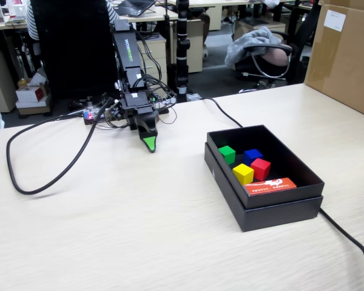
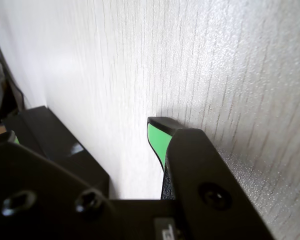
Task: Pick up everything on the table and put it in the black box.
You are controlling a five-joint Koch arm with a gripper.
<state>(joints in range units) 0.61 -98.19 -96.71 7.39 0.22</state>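
Observation:
The black box (image 1: 279, 203) stands on the table (image 1: 139, 230) at the right of the fixed view. Inside it lie a green cube (image 1: 227, 154), a blue cube (image 1: 252, 156), a red cube (image 1: 261, 168) and a yellow cube (image 1: 243, 173), beside an orange-red card (image 1: 270, 185). My gripper (image 1: 149, 144) hangs low over bare table to the left of the box. In the wrist view the gripper (image 2: 82, 135) is open, its green-padded fingertips (image 2: 156, 136) far apart with nothing between them. The box's dark side (image 2: 55, 140) shows at the left of that view.
A thick black cable (image 1: 48, 176) loops over the table's left side, and another cable (image 1: 352, 239) runs off past the box at the right. A big brown carton (image 1: 346, 54) stands at the back right. Wires and a small board (image 1: 97, 114) cluster at the arm's base.

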